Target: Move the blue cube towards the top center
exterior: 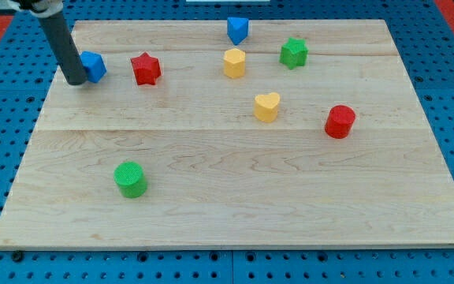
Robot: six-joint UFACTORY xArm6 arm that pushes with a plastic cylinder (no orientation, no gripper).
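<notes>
A blue cube [94, 66] sits near the board's upper left. My tip [76, 80] rests on the board right against the cube's left side, touching it. The dark rod rises from there to the view's top left. A second blue block [237, 30], of an angular shape, stands at the top centre of the board.
A red star block [145, 69] lies just right of the blue cube. A yellow block [234, 62], a green star [293, 53], a yellow heart [266, 106], a red cylinder [340, 121] and a green cylinder [130, 179] are spread over the wooden board [235, 213].
</notes>
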